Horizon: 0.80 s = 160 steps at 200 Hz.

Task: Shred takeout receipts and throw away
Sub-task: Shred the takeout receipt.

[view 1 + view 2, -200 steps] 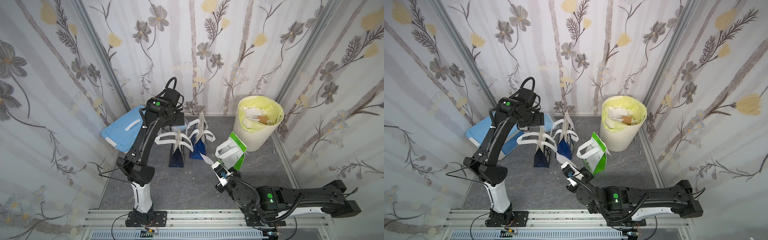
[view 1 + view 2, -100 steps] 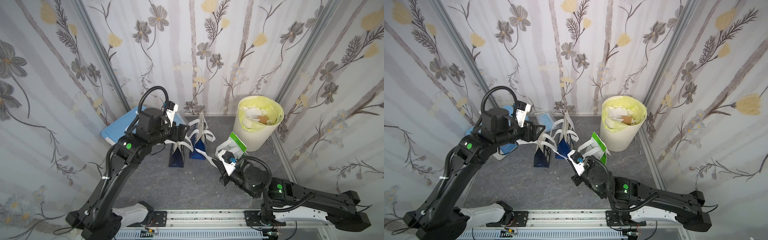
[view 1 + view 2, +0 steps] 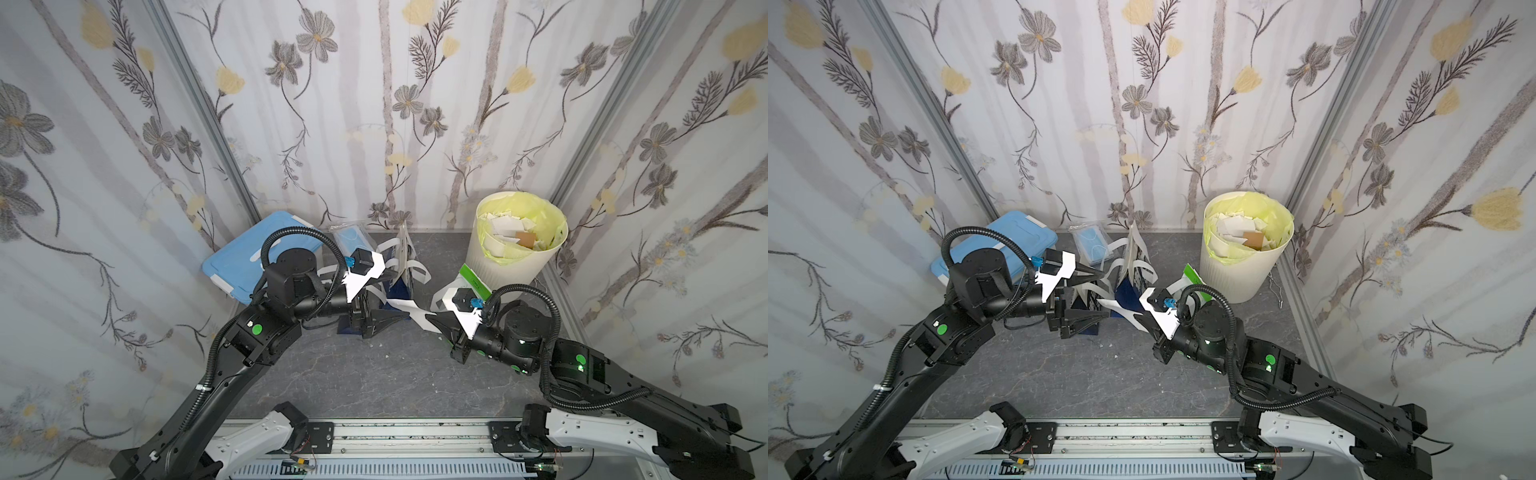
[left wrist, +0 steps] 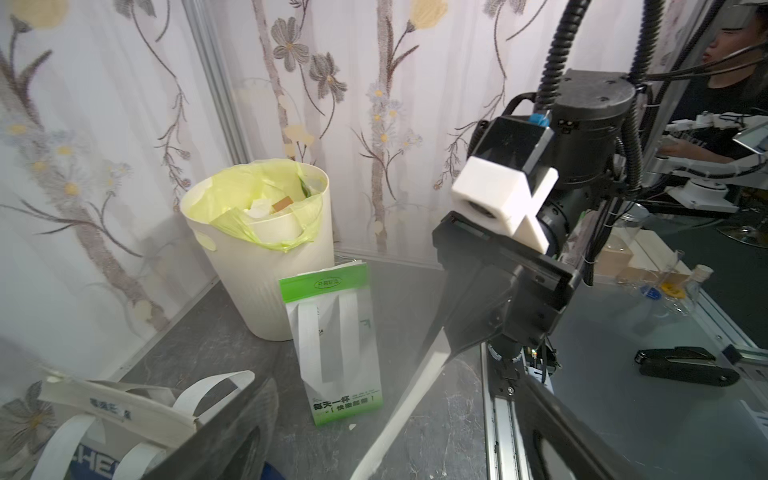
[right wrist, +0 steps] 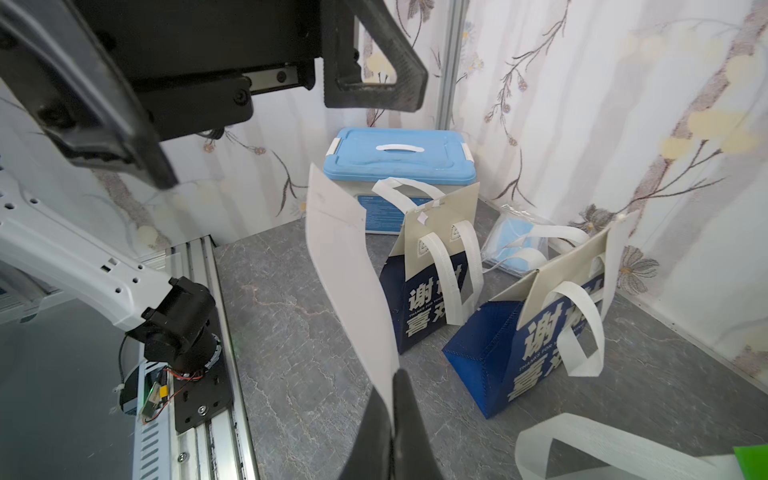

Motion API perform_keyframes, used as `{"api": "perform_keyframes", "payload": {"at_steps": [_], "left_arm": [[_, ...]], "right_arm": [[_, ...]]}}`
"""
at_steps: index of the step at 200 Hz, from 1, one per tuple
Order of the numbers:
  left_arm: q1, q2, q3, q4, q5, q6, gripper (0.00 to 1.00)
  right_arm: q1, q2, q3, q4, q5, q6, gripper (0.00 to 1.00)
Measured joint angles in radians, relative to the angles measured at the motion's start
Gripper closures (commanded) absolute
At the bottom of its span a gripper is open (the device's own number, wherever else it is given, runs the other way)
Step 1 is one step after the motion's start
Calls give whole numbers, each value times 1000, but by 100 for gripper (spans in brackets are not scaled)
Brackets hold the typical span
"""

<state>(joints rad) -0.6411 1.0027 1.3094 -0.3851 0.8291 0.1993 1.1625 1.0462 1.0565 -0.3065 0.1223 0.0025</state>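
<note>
**A:** What has moved?

**B:** A second ago the left arm stood upright by the blue lidded box (image 3: 237,266). Now it stretches low toward the middle. The left gripper (image 3: 1102,295) faces the right one, its jaws spread wide with nothing clamped.

**A:** What is hard to see on that side?

**B:** The arm's cable loop covers part of the box's smooth plastic lid. Beside the box lies a clear packet of face masks (image 5: 515,241). In both top views the left gripper hides most of the left dark blue bag (image 5: 432,307). The right dark blue bag (image 5: 540,353) stands tilted.

**A:** Any writing?

**B:** Both bags carry large white Chinese characters, partly covered by flat white handles, and a small line starting "THANKS FOR".

**A:** And the task's thing?

**B:** The takeout receipt (image 5: 345,270) is a thin, floppy white slip held above the table's middle. The right gripper (image 5: 392,388) is clenched on one end. The free end reaches between the left fingers. It is blurred in the left wrist view, so I cannot tell whether they touch.

**A:** Further right?

**B:** The right wrist camera hides most of the green-and-white bag (image 4: 336,328) in the top views. Its green foot reads "每天一杯". The cream ribbed bin (image 3: 507,270) has a yellow-green liner and holds white paper scraps (image 3: 503,226) and a brown card piece (image 3: 525,239).
</note>
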Motion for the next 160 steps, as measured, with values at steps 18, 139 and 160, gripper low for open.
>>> {"api": "perform_keyframes", "payload": {"at_steps": [18,139,160], "left_arm": [[-1,18,6,-12,60,3,27],[-11,77,6,-53,159,-2,73],[-12,77,6,-53,158,-7,90]], "right_arm": [[-18,33,35,-22,-57,-17,100],[-79,134,134,-57,-238,-60,100],[-82,141,138,-69,-248,-67,100]]}}
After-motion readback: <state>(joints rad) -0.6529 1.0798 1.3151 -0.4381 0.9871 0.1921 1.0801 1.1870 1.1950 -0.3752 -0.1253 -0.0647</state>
